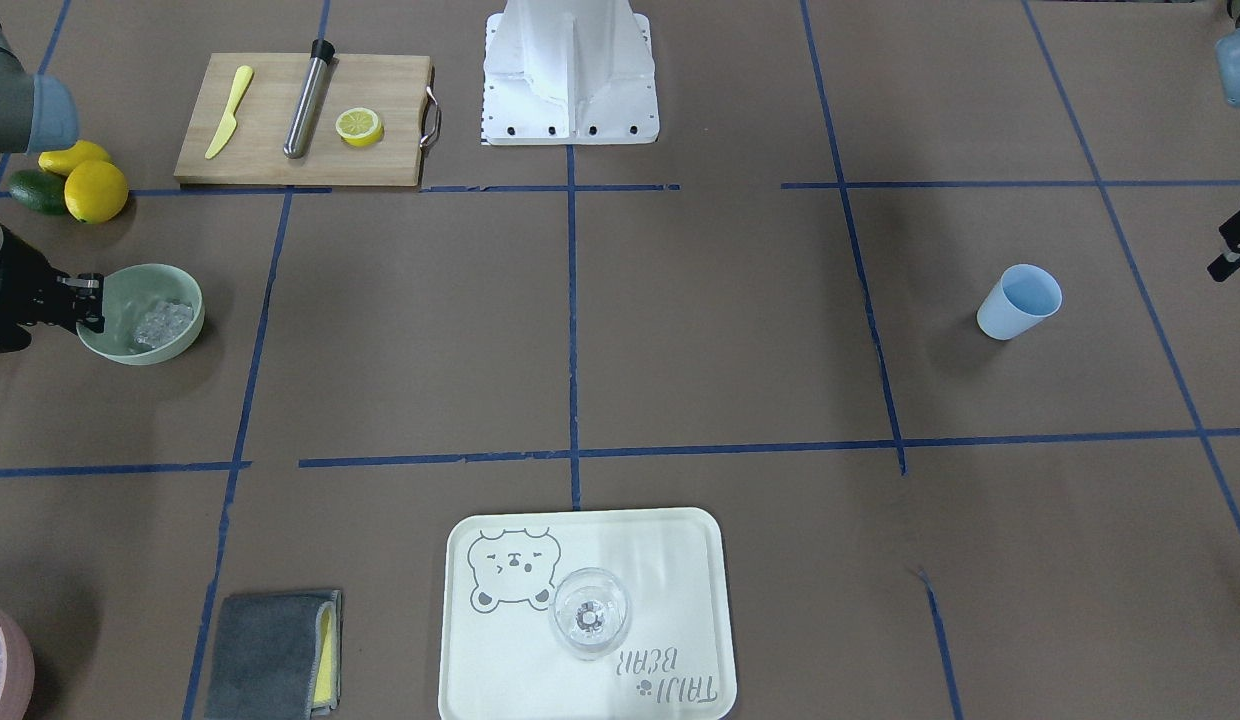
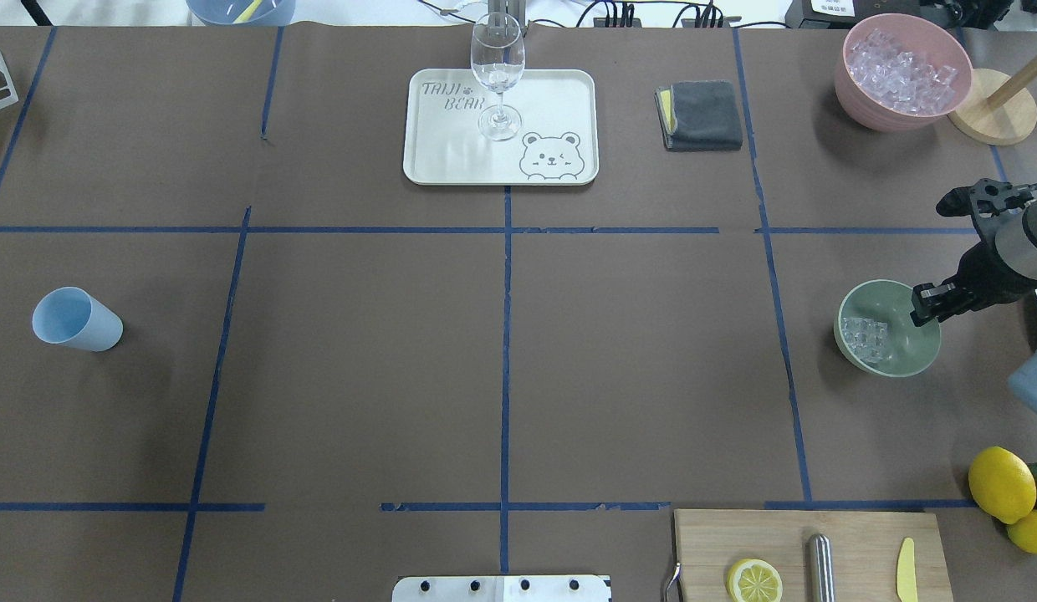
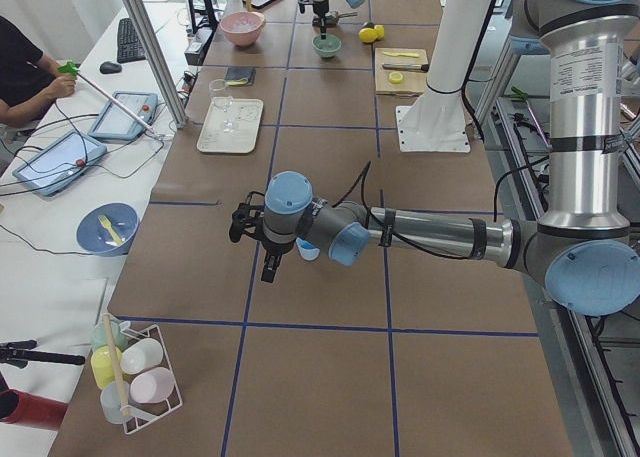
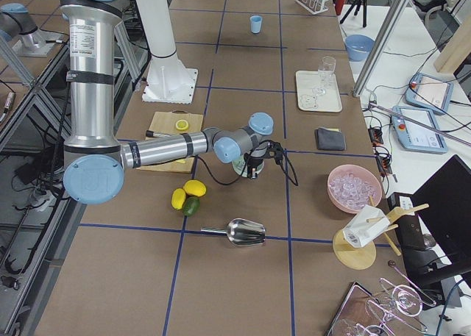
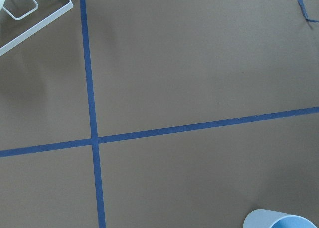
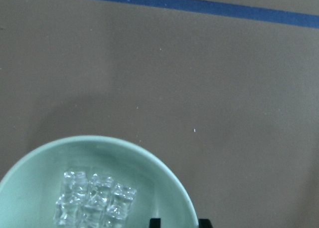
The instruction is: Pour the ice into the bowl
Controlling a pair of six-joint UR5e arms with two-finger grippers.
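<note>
Ice (image 1: 163, 322) is already in the mint-green bowl (image 1: 130, 352) at frame left; my right fingers (image 6: 155, 223) straddle its rim, maybe steadying it. Clamped? Can't tell, but left fingers (image 3: 270, 267) are open.

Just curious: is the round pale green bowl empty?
No: the round pale mint-green bowl holds a small heap of clear ice cubes.

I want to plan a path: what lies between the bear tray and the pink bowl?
In the overhead view, a folded grey cloth lies between the tray and the pink bowl, touching neither.
</note>
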